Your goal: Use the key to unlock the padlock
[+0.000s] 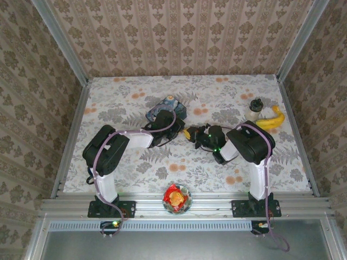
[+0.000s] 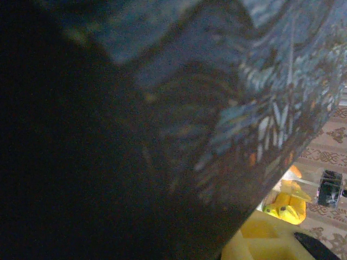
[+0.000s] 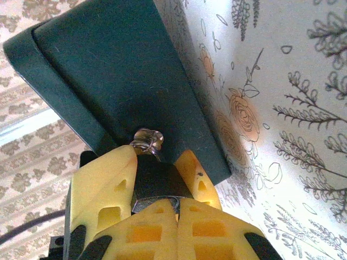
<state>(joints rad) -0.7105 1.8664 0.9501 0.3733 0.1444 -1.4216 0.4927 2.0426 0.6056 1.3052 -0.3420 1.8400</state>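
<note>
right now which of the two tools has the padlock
The left tool: its yellow fingers pinch the small black padlock, while the right tool holds the key.
</note>
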